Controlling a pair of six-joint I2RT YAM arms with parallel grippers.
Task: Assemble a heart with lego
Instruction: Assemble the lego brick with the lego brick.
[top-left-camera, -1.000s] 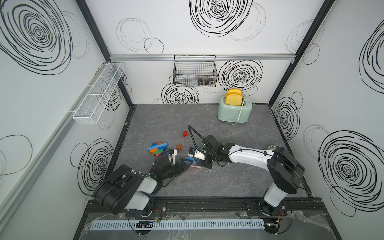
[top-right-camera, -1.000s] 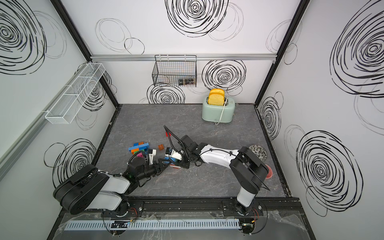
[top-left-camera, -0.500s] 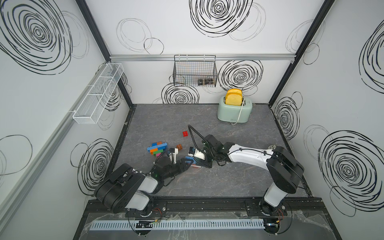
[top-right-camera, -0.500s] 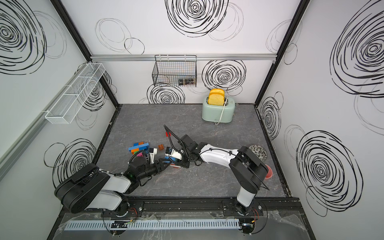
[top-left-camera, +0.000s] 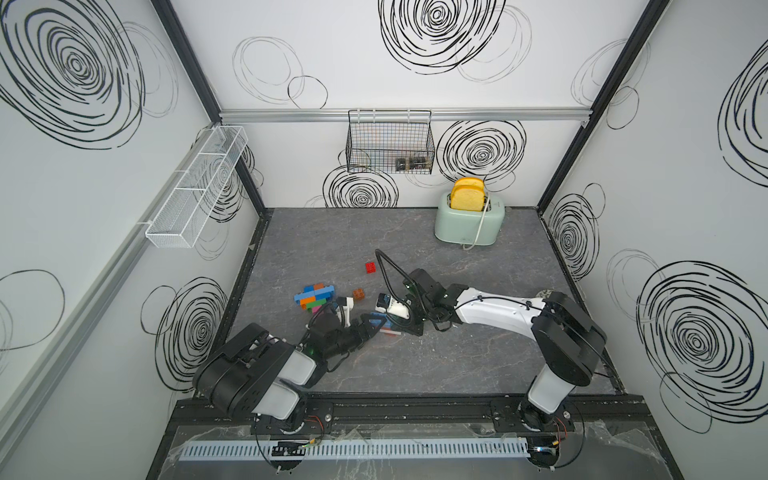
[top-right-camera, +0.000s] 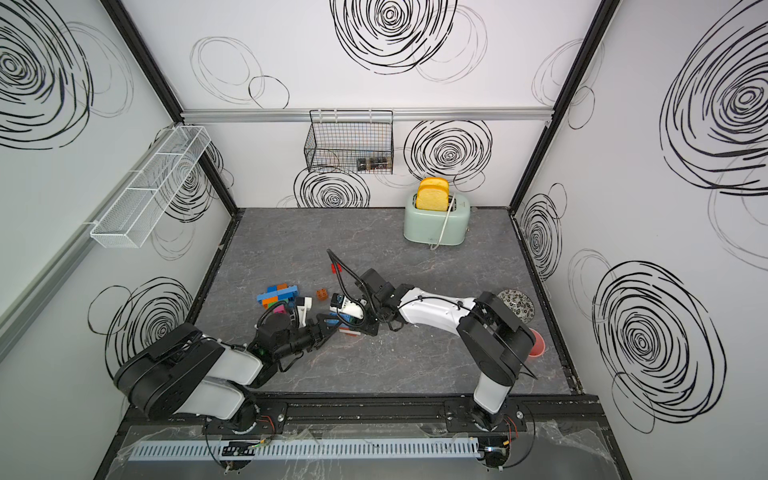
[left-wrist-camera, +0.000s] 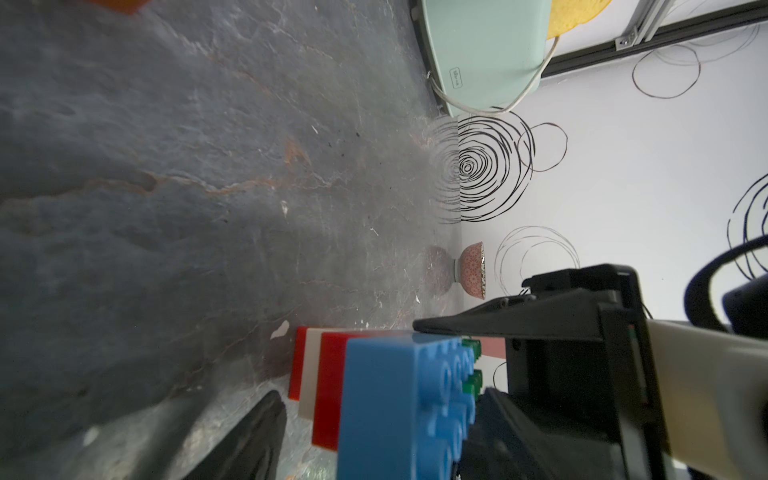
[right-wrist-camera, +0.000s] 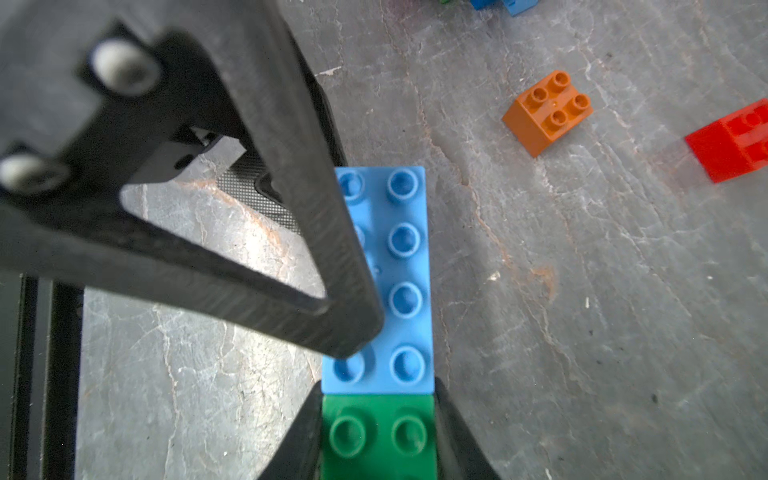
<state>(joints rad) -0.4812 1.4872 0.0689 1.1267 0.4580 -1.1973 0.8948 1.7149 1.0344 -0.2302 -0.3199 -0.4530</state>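
Observation:
A long blue brick (right-wrist-camera: 405, 270) lies end to end with a green brick (right-wrist-camera: 378, 436) on the grey floor. My right gripper (right-wrist-camera: 378, 390) is shut on the green brick. My left gripper (left-wrist-camera: 382, 395) stands open astride the blue brick (left-wrist-camera: 395, 407), which sits on red and white layers (left-wrist-camera: 328, 386). One left finger (left-wrist-camera: 257, 432) is clear of the stack. In both top views the two grippers (top-left-camera: 376, 326) (top-right-camera: 353, 322) meet at front centre. A joined cluster of coloured bricks (top-left-camera: 314, 297) lies to their left. Loose orange (right-wrist-camera: 548, 110) and red (right-wrist-camera: 731, 141) bricks lie beyond.
A mint toaster (top-left-camera: 469, 222) with bread stands at the back right. A patterned bowl (top-right-camera: 515, 305) and a pink cup (top-right-camera: 538, 347) sit by the right wall. A wire basket (top-left-camera: 390, 145) hangs on the back wall, and a white rack (top-left-camera: 195, 191) on the left wall.
Both arms stay nearly where they were, at the blue brick. No brick has visibly moved.

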